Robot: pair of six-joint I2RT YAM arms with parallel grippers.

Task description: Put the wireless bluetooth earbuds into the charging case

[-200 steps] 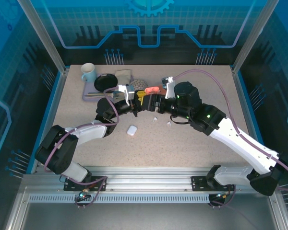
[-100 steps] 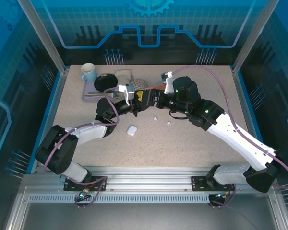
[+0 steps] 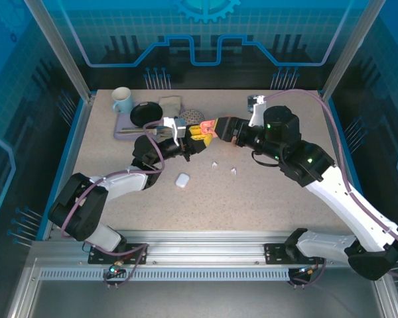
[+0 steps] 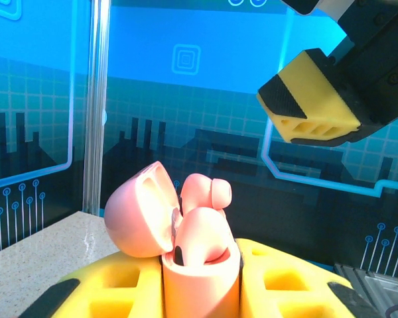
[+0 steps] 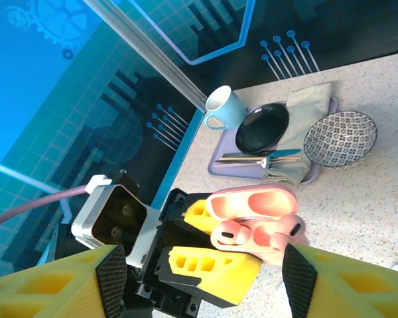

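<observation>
My left gripper (image 4: 200,281) is shut on the body of a salmon-pink charging case (image 4: 199,271), held above the table with its lid (image 4: 138,211) hinged open. Two pink earbuds (image 4: 207,193) (image 4: 200,233) stand in the case's wells with their heads sticking out. In the top view the case (image 3: 207,125) is at mid-table, my left gripper (image 3: 198,134) to its left. My right gripper (image 3: 221,125) is open just right of the case. In the right wrist view its gripper (image 5: 205,278) has wide-apart pads (image 5: 111,278), and the case (image 5: 255,202) lies just beyond them.
A shut white case (image 3: 182,179) lies on the table below the grippers, with two white earbuds (image 3: 213,164) (image 3: 234,172) loose to its right. At the back left a lilac tray (image 3: 121,132) holds a mug (image 3: 122,100), a black bowl (image 3: 144,114), a cloth and cutlery, with a patterned bowl to its right.
My right arm has drawn back to the right, away from the pink case, with its jaws still open. The left arm and the case have stayed put.
</observation>
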